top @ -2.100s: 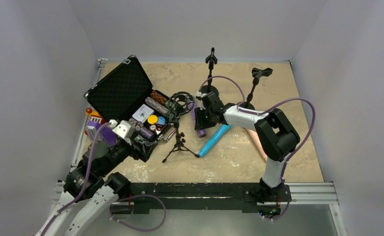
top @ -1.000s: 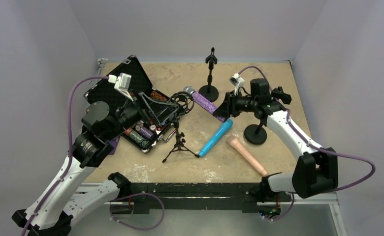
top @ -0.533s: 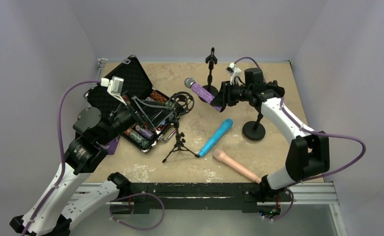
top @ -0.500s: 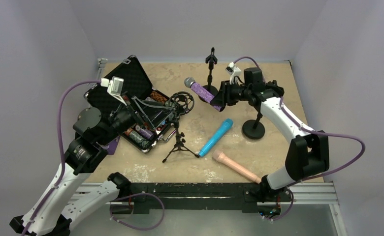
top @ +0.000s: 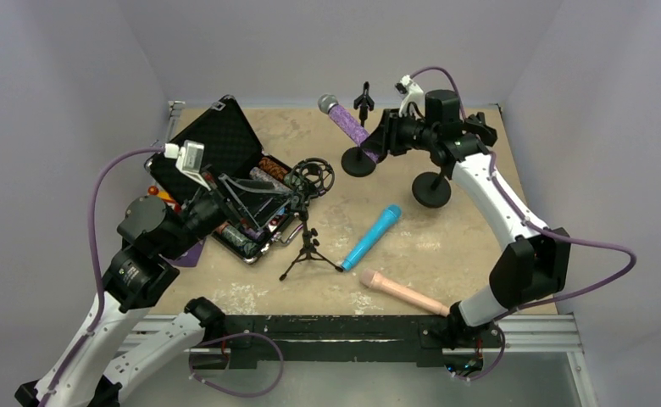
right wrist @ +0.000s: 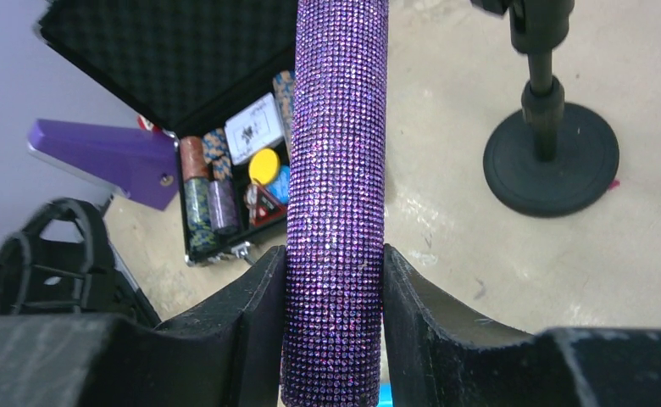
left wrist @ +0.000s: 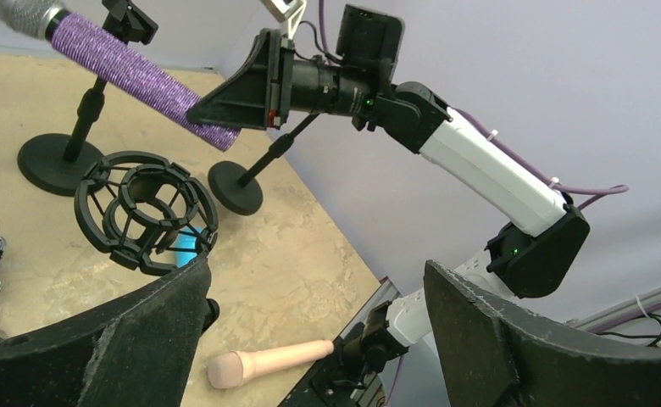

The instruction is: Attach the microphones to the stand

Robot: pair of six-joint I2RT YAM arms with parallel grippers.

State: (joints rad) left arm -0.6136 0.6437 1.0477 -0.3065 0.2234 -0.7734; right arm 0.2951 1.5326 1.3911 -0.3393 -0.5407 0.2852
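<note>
Right claw (right wrist: 334, 284): jaws closed tight on the glittery purple microphone (right wrist: 337, 144), gripping its handle near the tail end. Pads press both sides, no gap showing.

Purple microphone is off the table (top: 480, 246), tilted, with its grey mesh head up and toward the far left. From above, its upper handle sits just beside the clip of the rear stand (top: 362, 100). Touching the clip or not: cannot tell.

A second stand (top: 431, 188) has its round base on the table below my right wrist.

Left claw (left wrist: 314, 288): jaws spread wide, nothing between them. It hangs just beside the black shock mount (top: 311, 175), which sits atop a small tripod (top: 308, 252).

Blue microphone (top: 371, 236) lies flat mid-table, right of the tripod. Pink microphone (top: 403, 292) lies flat near the front edge, apart from the blue one.

Open case (top: 208, 153) on the left side, lid raised.
</note>
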